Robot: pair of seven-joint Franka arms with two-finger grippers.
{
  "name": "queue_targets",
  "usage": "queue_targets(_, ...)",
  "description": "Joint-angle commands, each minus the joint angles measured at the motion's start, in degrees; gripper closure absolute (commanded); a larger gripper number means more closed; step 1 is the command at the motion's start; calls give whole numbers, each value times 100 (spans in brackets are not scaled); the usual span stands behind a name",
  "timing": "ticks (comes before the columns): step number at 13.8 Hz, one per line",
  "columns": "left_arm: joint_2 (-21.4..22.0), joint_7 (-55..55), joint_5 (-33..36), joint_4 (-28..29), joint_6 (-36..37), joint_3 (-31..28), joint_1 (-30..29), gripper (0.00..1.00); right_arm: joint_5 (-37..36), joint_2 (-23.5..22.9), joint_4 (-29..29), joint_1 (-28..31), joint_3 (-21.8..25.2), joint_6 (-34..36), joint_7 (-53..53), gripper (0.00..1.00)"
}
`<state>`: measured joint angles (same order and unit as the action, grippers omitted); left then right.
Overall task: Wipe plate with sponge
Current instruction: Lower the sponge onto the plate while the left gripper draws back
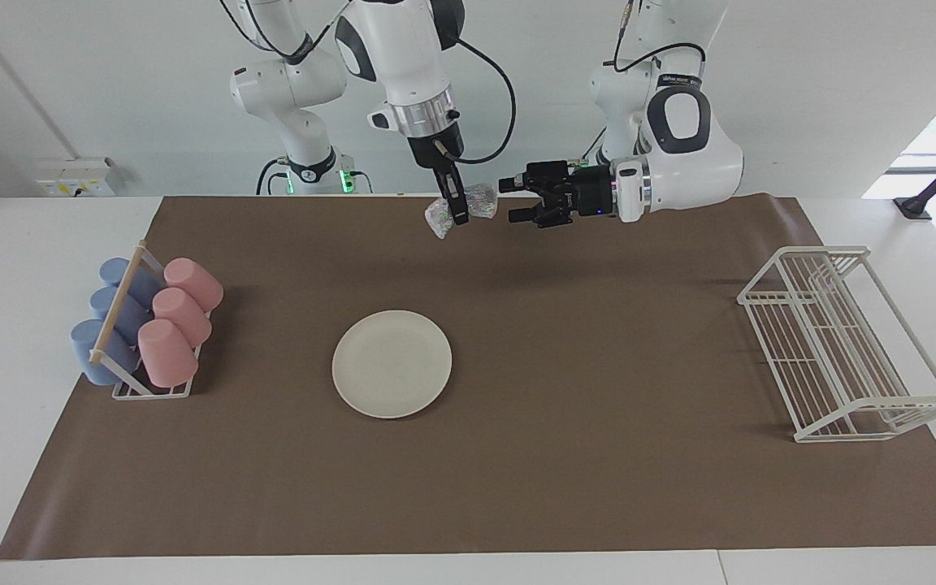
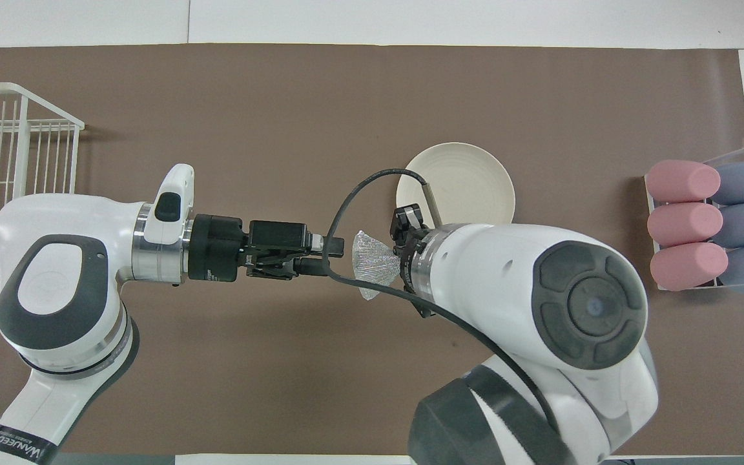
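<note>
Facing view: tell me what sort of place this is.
Probably a robotics lab staged as a dishwashing station: two arms at a table covered by a brown mat, a cup rack, a plate and a wire dish rack.
</note>
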<state>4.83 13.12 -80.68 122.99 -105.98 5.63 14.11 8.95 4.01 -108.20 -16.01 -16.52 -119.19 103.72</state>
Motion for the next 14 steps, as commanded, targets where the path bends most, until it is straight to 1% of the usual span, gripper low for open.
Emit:
queue_targets(1,176,-82,664,59,-37,-27,-232,0,220,127,-201,413,-18,-51,-556,100)
queue_targets(3,167,-73,1236,50,-37,-35,-425,0,668,83,-297,782,-9,-332,-904,100)
queue_targets(4,167,-65,1578,50,-29,-35,-583,0,678,13,-420,836,-9,-411,-1298,100)
queue_targets(6,132,-73,2237,-11,-46,-35,-769,0,669,-189,-683,854,0,-761,-1678,100)
queue_targets(8,97,-91,2870,-12,-395,-35,-796,0,652,-400,-956,862,8,-1166,-2064,100)
queue_targets(10,88,-117,3162,-12,-477,-35,-805,0,652,-707,-1088,941,9,-1631,-2469,100)
queue_targets(11,88,-126,3433,-20,-494,-35,-805,0,652,-874,-1158,1046,9,-1877,-2619,100)
queue_targets(13,88,-126,3620,-12,-486,-44,-805,0,652,-1156,-1317,1161,9,-2457,-2830,100)
queue_targets(14,88,-126,3742,-20,-459,-44,-822,0,652,-1322,-1343,1231,9,-2599,-2988,100)
